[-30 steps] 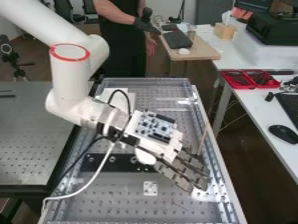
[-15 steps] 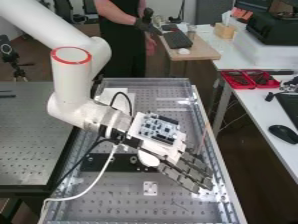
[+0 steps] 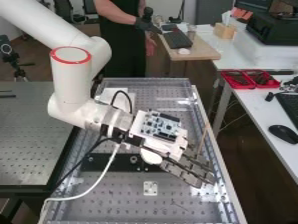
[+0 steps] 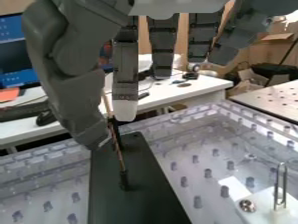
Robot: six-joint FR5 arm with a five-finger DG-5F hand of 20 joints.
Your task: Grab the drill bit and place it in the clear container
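The hand (image 3: 189, 171) hangs over the far end of the dark plate (image 4: 143, 210) with its fingers held out nearly straight, its thumb (image 4: 74, 92) opposite them, so we judge it open and ready to close. We see the drill bit (image 4: 120, 156) at that same end of the plate, passing between the thumb and the nearest finger (image 4: 125, 75); whether either one touches it we cannot tell. We expect the bit to be light, stiff and rather slippery, being so thin and probably smooth or fluted metal; it ought not to bend under a pinch, but it could roll or swivel between the pads. We would take it above the dark foot (image 4: 124, 181) at its lower end, part-way up the shaft, thumb on one side and the nearest finger on the other, and lift along its length in case the foot grips it. Its long axis runs up from the plate, closer to upright than flat, leaning a little so that its upper end passes beside the thumb. One end points down at the plate, the other up past the hand; which of them is the cutting tip we cannot make out.
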